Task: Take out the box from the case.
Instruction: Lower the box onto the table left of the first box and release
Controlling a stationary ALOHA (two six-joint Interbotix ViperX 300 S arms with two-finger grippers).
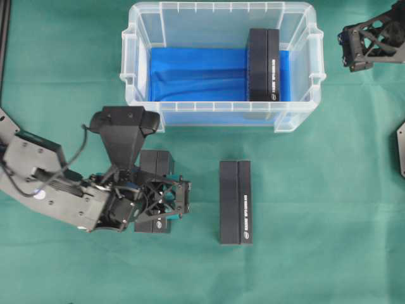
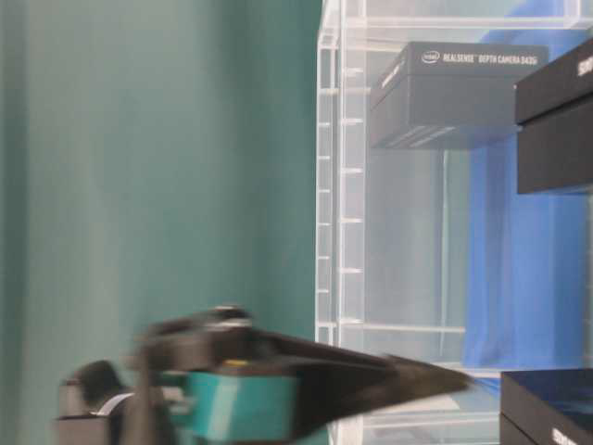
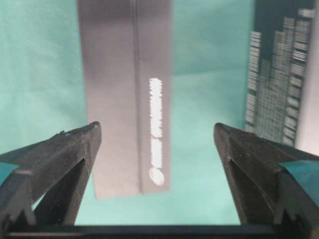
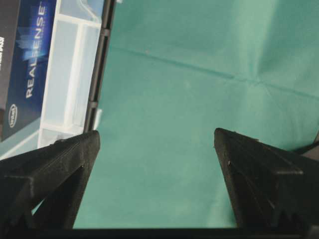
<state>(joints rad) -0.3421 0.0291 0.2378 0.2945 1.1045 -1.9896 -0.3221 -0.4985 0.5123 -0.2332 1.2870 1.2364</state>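
Two boxes are laid outside on the cloth: one (image 1: 154,170) just under the left gripper (image 1: 180,197), whose jaws are spread wide and hold nothing, another (image 1: 235,201) beside it. One box (image 1: 264,64) is left in the case (image 1: 140,111), near the idle, wide-spread right gripper (image 4: 157,144).

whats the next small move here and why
Probably lift the left gripper clear of the box beside it: its jaws are open and hold nothing, two boxes already lie on the cloth outside, and one box still stands in the case, nearer the idle right gripper.
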